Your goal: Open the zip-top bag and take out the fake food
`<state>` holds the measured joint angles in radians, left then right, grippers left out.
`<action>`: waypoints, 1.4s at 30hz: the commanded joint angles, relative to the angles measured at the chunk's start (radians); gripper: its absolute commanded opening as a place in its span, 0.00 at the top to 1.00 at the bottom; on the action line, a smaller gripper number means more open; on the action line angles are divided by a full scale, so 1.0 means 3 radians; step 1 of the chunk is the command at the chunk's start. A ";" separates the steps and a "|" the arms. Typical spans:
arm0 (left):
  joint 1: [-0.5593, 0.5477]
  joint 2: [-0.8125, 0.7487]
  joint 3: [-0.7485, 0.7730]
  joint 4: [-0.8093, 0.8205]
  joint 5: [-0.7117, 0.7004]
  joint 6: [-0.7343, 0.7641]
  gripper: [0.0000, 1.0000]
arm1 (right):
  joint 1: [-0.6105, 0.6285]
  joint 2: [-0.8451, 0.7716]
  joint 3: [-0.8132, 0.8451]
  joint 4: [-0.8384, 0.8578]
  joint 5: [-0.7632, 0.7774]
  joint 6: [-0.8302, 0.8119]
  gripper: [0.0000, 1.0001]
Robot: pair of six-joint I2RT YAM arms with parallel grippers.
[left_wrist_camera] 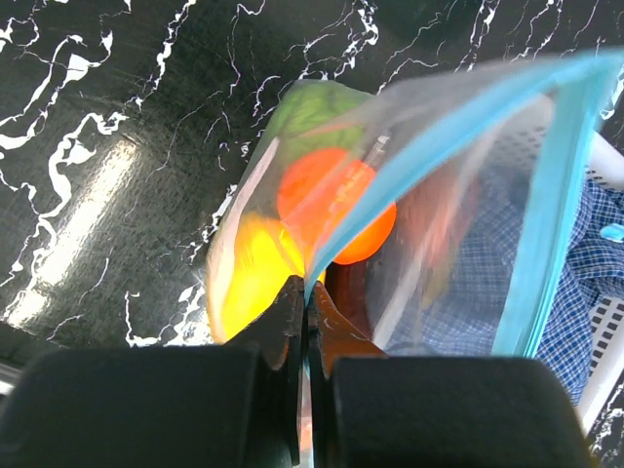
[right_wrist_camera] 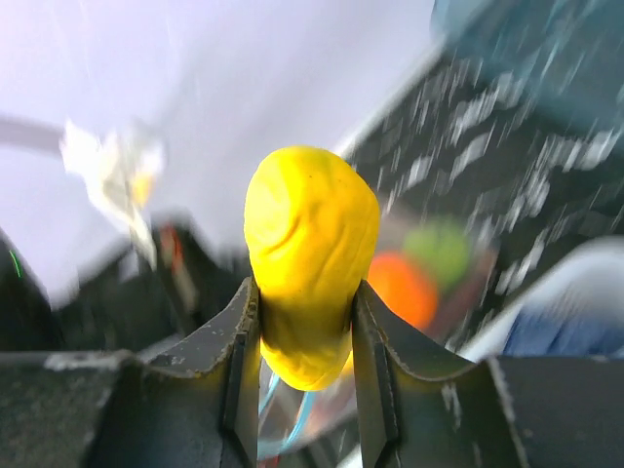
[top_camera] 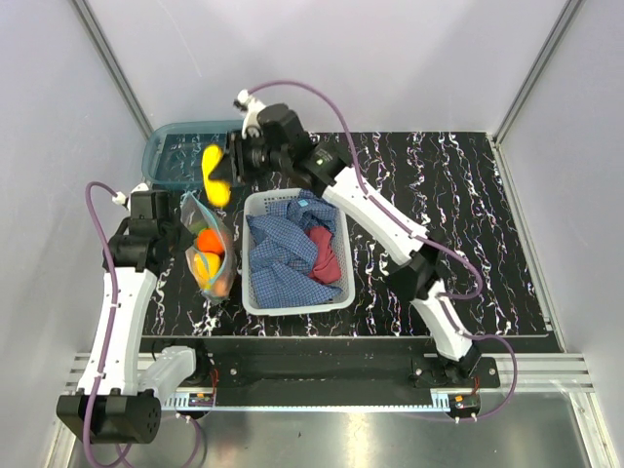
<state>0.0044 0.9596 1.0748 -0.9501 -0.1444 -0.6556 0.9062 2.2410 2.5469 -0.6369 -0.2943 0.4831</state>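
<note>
Reference landmark: the white basket (top_camera: 292,304). It holds a blue checked cloth (top_camera: 283,244) and a red cloth (top_camera: 325,255), and it stands on the black marbled table (top_camera: 468,224).

1. Zip-top bag. We locate the zip-top bag (top_camera: 212,255) just left of the basket, close against the basket's left wall. Its mouth is open: in the left wrist view the two runs of the teal-blue zip strip (left_wrist_camera: 546,195) spread apart. We cannot tell whether the bag's lower end rests on the table.

2. Left gripper. The left gripper (left_wrist_camera: 304,310) sits at the bag's top edge, left of the basket. Its jaws are pressed together on the bag's plastic beside the zip strip, with no gap visible between them.

3. Fake food in the bag. Through the plastic we see an orange piece (left_wrist_camera: 336,205), a bagged yellow piece (left_wrist_camera: 252,278) and a lime-green piece (left_wrist_camera: 312,107).

4. Right gripper. The right gripper (right_wrist_camera: 304,307) is beyond the basket's far left corner, between the basket and the teal bin (top_camera: 166,156). Its fingers (right_wrist_camera: 234,341) clamp the held yellow piece (right_wrist_camera: 310,234) on both sides. This piece is outside the bag and raised above it.

5. Note. The background of the right wrist view is blurred, so we read no further detail from it.
</note>
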 commanded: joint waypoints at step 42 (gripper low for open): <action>0.0006 -0.0402 0.0237 0.0012 0.0369 -0.0280 1.00 | -0.0505 0.2210 0.1006 0.3120 0.0864 -0.0777 0.16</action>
<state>0.0044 0.8330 1.0882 -0.9939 -0.0605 -0.7349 0.7372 2.9490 2.7964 0.2131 -0.0418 0.2901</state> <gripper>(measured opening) 0.012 0.706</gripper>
